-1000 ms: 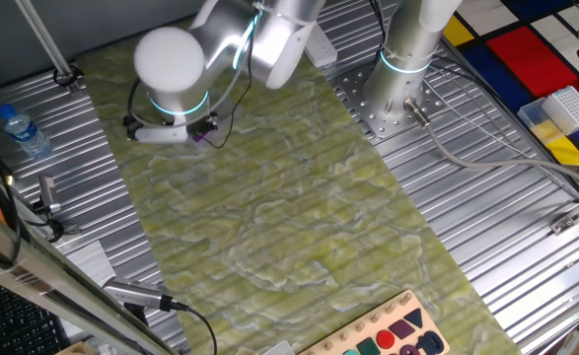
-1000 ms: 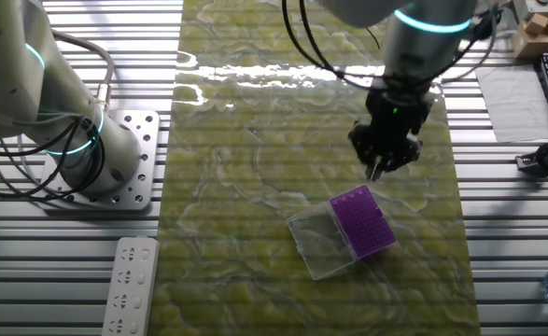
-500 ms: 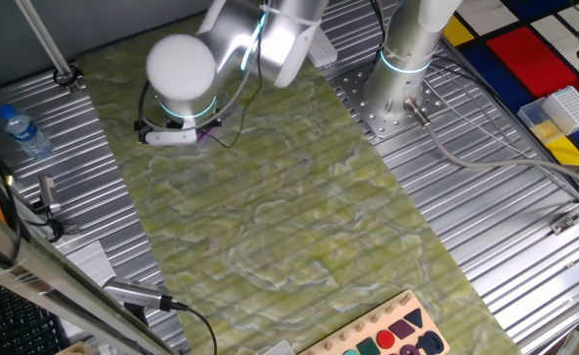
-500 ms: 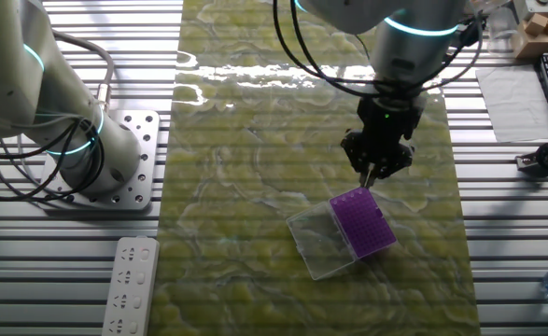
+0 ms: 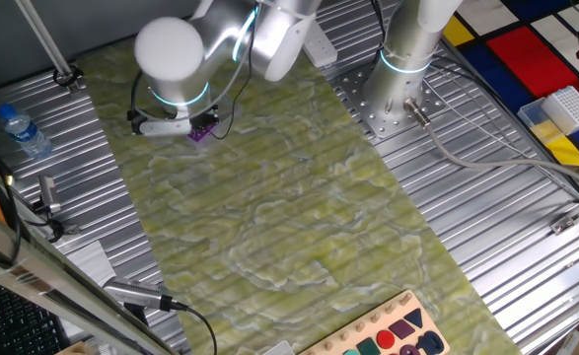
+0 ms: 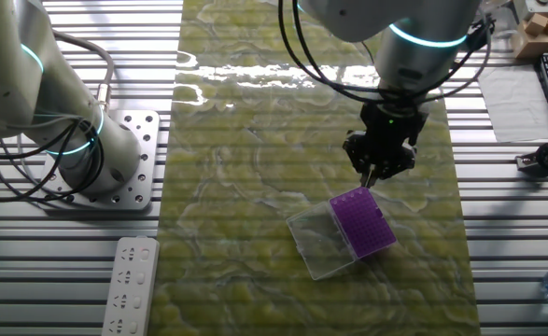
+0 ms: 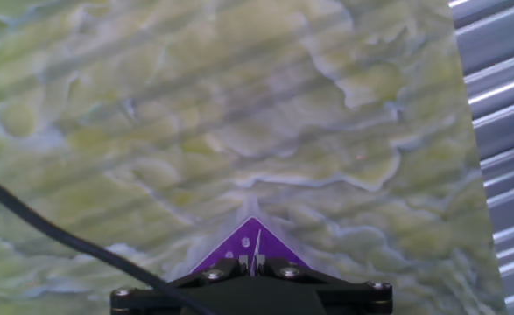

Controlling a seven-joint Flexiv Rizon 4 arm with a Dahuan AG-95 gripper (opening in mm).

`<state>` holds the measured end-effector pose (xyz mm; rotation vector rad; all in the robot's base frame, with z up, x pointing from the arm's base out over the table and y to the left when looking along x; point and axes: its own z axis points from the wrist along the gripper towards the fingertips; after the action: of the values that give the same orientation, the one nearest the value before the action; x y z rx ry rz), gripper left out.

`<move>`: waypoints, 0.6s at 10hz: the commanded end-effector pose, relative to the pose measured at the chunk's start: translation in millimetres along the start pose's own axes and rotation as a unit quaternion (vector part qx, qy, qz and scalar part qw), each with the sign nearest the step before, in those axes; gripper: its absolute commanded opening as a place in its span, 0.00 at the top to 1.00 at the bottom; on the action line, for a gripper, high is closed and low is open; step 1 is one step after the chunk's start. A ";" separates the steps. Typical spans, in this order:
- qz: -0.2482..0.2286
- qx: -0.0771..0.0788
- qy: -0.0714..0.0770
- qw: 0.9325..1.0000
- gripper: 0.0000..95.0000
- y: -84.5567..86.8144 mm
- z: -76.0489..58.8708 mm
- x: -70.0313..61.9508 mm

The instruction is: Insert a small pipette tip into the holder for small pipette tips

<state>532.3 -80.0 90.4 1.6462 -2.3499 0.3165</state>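
The holder for small pipette tips (image 6: 362, 222) is a flat purple square box dotted with holes, lying on the green mat with its clear cover (image 6: 318, 241) attached at its left. My gripper (image 6: 378, 175) hangs just above the holder's far corner. In the hand view that purple corner (image 7: 235, 248) pokes out under the fingers, and a thin pale small pipette tip (image 7: 257, 248) runs down between them. The gripper (image 7: 257, 262) is shut on that tip. In the first fixed view only a purple scrap of the holder (image 5: 202, 131) shows below the arm's wrist.
My own arm's base (image 6: 105, 154) stands left of the mat, with a white power strip (image 6: 129, 280) near it. A water bottle (image 5: 23, 130), a white gridded rack on a pale blue tray (image 5: 565, 106) and a board with coloured shapes (image 5: 388, 335) lie around the edges.
The gripper has shifted a little to the left and come closer to the holder's far corner, then held about there. The holder and its cover have not moved.
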 end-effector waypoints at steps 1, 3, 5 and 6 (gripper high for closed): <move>0.007 0.005 0.003 1.000 1.00 0.0 0.3 -0.2; 0.016 0.009 0.002 1.000 1.00 0.0 0.3 -0.2; 0.030 0.010 -0.004 1.000 1.00 0.0 0.3 -0.2; 0.036 0.012 -0.004 0.999 1.00 0.0 0.3 -0.2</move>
<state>531.2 -80.1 91.2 1.5788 -2.4241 0.3494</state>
